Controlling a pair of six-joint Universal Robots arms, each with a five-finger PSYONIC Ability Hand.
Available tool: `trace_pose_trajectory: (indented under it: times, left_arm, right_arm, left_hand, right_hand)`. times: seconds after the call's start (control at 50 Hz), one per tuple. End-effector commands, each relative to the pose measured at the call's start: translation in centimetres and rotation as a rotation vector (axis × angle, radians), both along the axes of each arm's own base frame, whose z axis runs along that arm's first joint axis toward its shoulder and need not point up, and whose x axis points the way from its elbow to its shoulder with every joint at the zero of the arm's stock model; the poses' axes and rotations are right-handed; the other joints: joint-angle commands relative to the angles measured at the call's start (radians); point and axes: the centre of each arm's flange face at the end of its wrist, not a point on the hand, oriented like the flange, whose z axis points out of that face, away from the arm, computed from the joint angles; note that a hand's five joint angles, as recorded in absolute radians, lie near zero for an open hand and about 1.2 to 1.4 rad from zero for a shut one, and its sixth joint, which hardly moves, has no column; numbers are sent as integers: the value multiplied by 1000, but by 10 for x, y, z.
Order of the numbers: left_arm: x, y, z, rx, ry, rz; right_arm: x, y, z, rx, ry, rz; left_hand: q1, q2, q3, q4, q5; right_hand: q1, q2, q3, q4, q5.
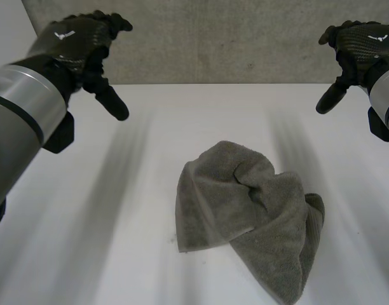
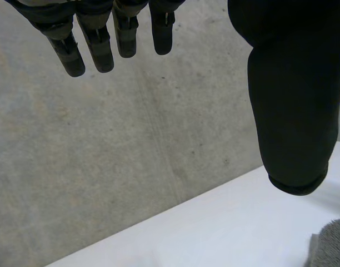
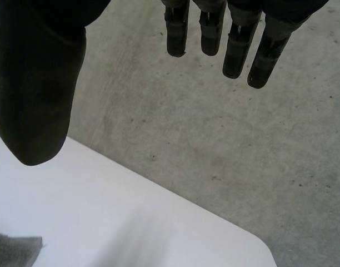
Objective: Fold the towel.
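Observation:
A grey towel (image 1: pixel 245 210) lies crumpled in a loose heap on the white table (image 1: pixel 105 241), a little right of the middle and toward the near edge. My left hand (image 1: pixel 80 41) hovers high above the table's far left, fingers straight, holding nothing. My right hand (image 1: pixel 356 44) hovers above the far right, also open and empty. Both hands are well clear of the towel. In the left wrist view my left hand's fingers (image 2: pixel 98 41) hang straight, and a corner of the towel (image 2: pixel 331 245) shows below the thumb. In the right wrist view my right hand's fingers (image 3: pixel 236 39) are straight, with a towel edge (image 3: pixel 14 250) beneath the thumb.
A grey concrete wall (image 1: pixel 232 38) lies beyond the table's far edge (image 1: pixel 220 84). A rounded table corner (image 3: pixel 259 245) shows in the right wrist view. Bare white tabletop surrounds the towel on the left and far sides.

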Motion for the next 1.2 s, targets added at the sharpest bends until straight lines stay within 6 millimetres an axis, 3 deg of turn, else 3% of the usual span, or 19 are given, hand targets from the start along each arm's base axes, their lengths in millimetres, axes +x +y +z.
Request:
trace_pose_trajectory:
  times: [0.02, 0.18, 0.28, 0.5, 0.56, 0.6, 0.62, 0.66, 0.68, 0.76, 0.78, 0.84, 0.88, 0.94, 1.02, 1.08, 1.12, 1.14, 1.2]
  left_arm:
    - [-25, -5, -32, 34, -25, -88]
    - [-69, -16, -84, 89, -59, -244]
    - [-105, -27, -139, 159, -91, -387]
    - [-123, -45, -218, 205, -194, -423]
    - [-124, -47, -227, 203, -214, -425]
    - [-125, -49, -236, 191, -242, -425]
    - [-125, -49, -236, 191, -242, -425]
    - [-126, -52, -228, 158, -247, -418]
    - [-126, -52, -228, 158, -247, -418]
    - [-122, -59, -150, -1, -146, -330]
    - [-116, -62, -117, -70, -81, -276]
    - [-108, -62, -85, -127, -8, -221]
    - [-89, -51, -24, -219, 136, -153]
    - [-73, -33, 6, -249, 204, -137]
    - [-63, -15, 1, -219, 189, -147]
    - [-52, 3, -34, -119, 121, -152]
    - [-45, 13, -59, -56, 72, -153]
    - [-38, 22, -83, 6, 14, -152]
    - [-19, 39, -132, 126, -121, -138]
  right_arm:
    - [-2, 8, -18, 79, 180, 53]
    - [-26, 14, -75, 297, 243, 53]
    - [-39, 19, -109, 426, 179, 102]
    - [-41, 20, -158, 588, -113, 179]
    - [-40, 16, -160, 593, -126, 182]
    - [-39, 13, -159, 580, -127, 186]
    - [-36, 8, -157, 557, -126, 195]
    - [-31, 3, -153, 519, -124, 214]
    - [-23, -1, -145, 470, -119, 244]
    - [-9, -16, -113, 337, -107, 280]
    - [-2, -26, -84, 234, -110, 294]
    - [6, -38, -39, 69, -124, 301]
    - [10, -39, -13, -42, -131, 297]
    - [22, -28, 25, -233, -146, 321]
    - [43, -9, 24, -239, -144, 386]
    - [61, 17, -15, -85, -59, 473]
    - [70, 45, -68, 90, 123, 552]
    - [70, 45, -69, 91, 124, 553]
    - [65, 82, -124, 316, 376, 647]
  left_hand:
    - [3, 9, -19, 9, -14]
    - [3, 9, -19, 9, -14]
    - [6, 11, -16, 11, -11]
    - [58, 64, 37, 64, 41]
    - [108, 114, 87, 114, 92]
    - [420, 426, 399, 426, 404]
    - [422, 428, 401, 428, 406]
    - [1024, 1030, 1003, 1030, 1007]
    - [1027, 1033, 1006, 1033, 1010]
    - [1209, 1215, 1187, 1215, 1192]
    - [1209, 1215, 1187, 1215, 1192]
    - [1209, 1215, 1187, 1215, 1192]
    - [1209, 1215, 1187, 1215, 1192]
    - [1209, 1215, 1187, 1215, 1192]
    - [1206, 1212, 1185, 1212, 1190]
    - [1136, 1142, 1115, 1142, 1119]
    - [1101, 1107, 1079, 1107, 1084]
    - [1086, 1092, 1064, 1092, 1069]
    - [1063, 1069, 1041, 1069, 1046]
  right_hand:
    - [-59, -78, -74, -85, -61]
    - [-59, -78, -74, -85, -61]
    - [-59, -78, -74, -85, -61]
    - [-59, -78, -74, -85, -61]
    - [190, 171, 175, 164, 189]
    - [424, 405, 410, 398, 423]
    - [734, 716, 720, 708, 733]
    - [1104, 1085, 1089, 1078, 1103]
    - [1162, 1143, 1147, 1136, 1161]
    - [1162, 1143, 1148, 1136, 1161]
    - [1162, 1143, 1148, 1136, 1161]
    - [1162, 1143, 1148, 1136, 1161]
    - [1162, 1143, 1148, 1136, 1161]
    - [1162, 1143, 1148, 1136, 1161]
    - [1162, 1143, 1148, 1136, 1161]
    - [1162, 1143, 1148, 1136, 1161]
    - [1162, 1143, 1148, 1136, 1161]
    - [1162, 1143, 1148, 1136, 1161]
    - [1162, 1143, 1148, 1136, 1161]
